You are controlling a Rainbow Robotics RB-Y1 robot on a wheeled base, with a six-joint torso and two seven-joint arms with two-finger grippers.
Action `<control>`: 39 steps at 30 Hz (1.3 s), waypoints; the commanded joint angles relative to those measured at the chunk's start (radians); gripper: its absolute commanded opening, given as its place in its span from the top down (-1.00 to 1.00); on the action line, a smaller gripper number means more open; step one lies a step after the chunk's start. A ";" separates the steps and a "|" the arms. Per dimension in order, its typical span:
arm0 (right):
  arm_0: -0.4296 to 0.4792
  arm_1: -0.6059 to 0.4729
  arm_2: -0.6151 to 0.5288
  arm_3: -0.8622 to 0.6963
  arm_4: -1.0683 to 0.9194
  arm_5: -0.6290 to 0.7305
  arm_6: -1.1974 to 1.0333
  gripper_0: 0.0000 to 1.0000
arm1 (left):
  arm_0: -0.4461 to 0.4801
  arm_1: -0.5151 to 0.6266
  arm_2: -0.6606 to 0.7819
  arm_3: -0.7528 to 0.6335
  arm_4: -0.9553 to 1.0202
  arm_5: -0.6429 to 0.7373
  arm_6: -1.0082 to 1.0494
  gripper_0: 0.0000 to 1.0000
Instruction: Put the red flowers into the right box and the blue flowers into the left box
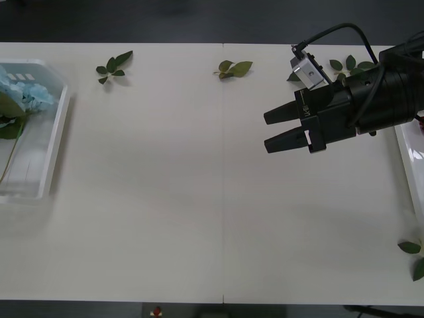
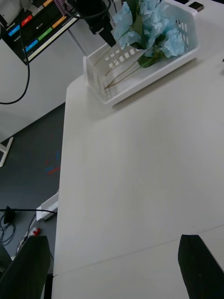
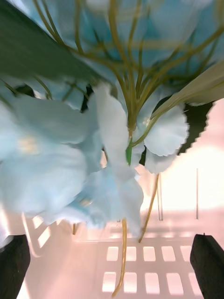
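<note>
The blue flowers (image 1: 26, 96) lie in the left box (image 1: 52, 149) at the table's left edge, blooms toward the far end, stems toward the near end. My left gripper (image 3: 112, 273) is open right over them, with the pale petals (image 3: 70, 154) and stems close before it and the box's slotted wall (image 3: 149, 261) beyond. The right wrist view shows the left arm (image 2: 95, 16) above that box (image 2: 140, 88) and its flowers (image 2: 154, 28). My right gripper (image 1: 267, 131) hovers open and empty over the table's right half, fingers pointing left. The red flowers are almost out of view. A strip of the right box (image 1: 412, 159) shows behind the right arm.
Loose green leaf sprigs lie along the far edge (image 1: 114, 66) (image 1: 233, 68) (image 1: 351, 65), and another sits at the near right (image 1: 414, 255). Bare white tabletop (image 1: 165, 185) spans between the two boxes. Beyond the table's end are dark floor and cables (image 2: 28, 187).
</note>
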 commanded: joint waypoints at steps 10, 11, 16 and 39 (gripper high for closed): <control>-0.025 0.017 -0.023 -0.020 -0.006 -0.006 0.027 -0.91 | -0.047 0.082 0.070 -0.244 0.050 0.276 -0.039 -1.00; -0.025 0.017 -0.023 -0.020 -0.006 -0.006 0.027 -0.91 | -0.062 0.090 0.078 -0.244 0.049 0.302 -0.037 -1.00; -0.025 0.017 -0.023 -0.020 -0.006 -0.006 0.027 -1.00 | -0.104 0.099 0.078 -0.244 0.107 0.388 -0.033 -1.00; -0.025 0.017 -0.023 -0.020 -0.006 -0.006 0.027 -1.00 | -0.100 0.085 -0.350 -0.243 1.141 0.356 -0.438 -1.00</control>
